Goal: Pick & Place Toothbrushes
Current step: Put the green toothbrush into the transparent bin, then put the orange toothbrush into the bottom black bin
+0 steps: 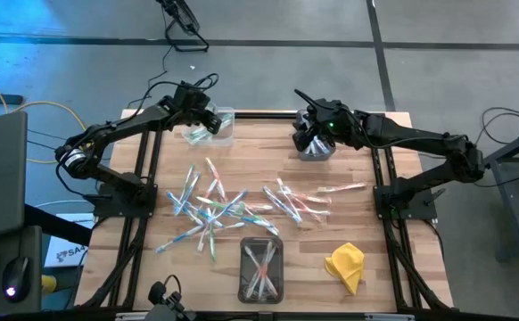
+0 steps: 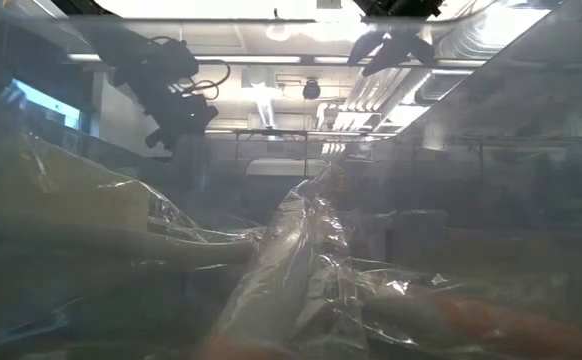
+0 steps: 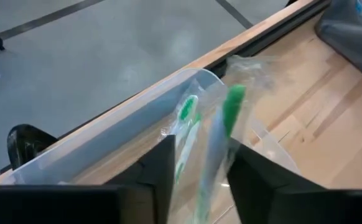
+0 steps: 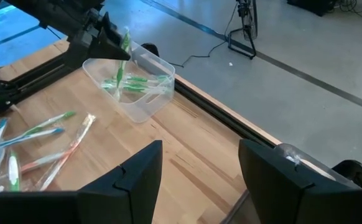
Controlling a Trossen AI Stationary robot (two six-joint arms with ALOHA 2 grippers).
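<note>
In the upper left of the high view, the left gripper (image 1: pixel 201 122) hangs over the clear bin (image 1: pixel 221 127), its fingers parting around a green toothbrush (image 3: pixel 221 134) that points steeply down into it. To the right, the right gripper (image 1: pixel 314 143) waits open over a dark bin (image 1: pixel 317 152), while the loose toothbrushes (image 1: pixel 219 208) lie mid-frame, nearer the left arm.

Clear glossy plastic bin (image 4: pixel 134 87), matt wooden table (image 1: pixel 366 223)
</note>
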